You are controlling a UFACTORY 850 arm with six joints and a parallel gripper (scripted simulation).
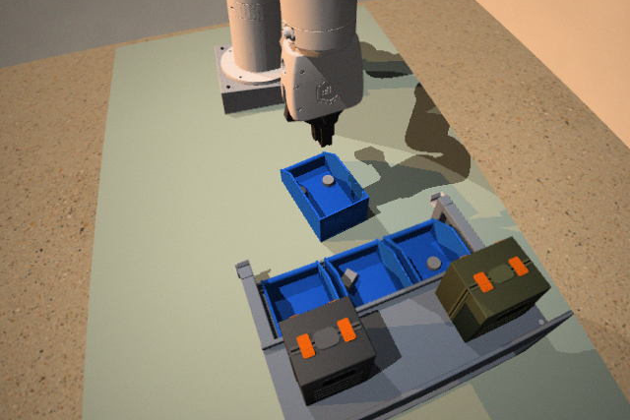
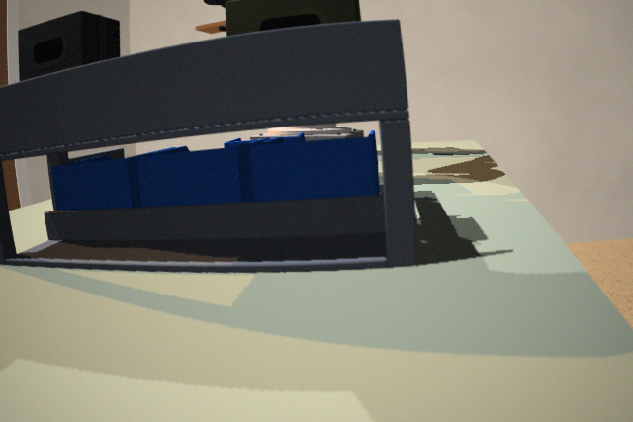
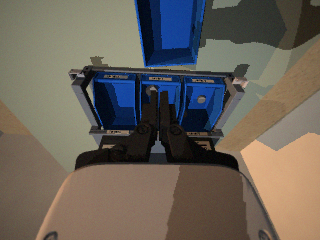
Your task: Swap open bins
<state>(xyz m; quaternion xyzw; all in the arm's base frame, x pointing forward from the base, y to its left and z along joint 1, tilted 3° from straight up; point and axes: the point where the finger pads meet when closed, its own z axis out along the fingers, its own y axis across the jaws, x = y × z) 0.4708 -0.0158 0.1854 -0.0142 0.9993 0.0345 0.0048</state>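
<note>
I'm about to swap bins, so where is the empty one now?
In the top view, the empty bin sits leftmost on the shelf, beside the middle bin.

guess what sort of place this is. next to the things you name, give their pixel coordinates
Probably a robot workcell for parts handling: an arm on a base plate [image 1: 247, 101], a shelf rack [image 1: 254, 309] [image 2: 399, 193] of open blue bins, some holding small grey parts, and a speckled floor [image 1: 45, 161] around the table.
</note>
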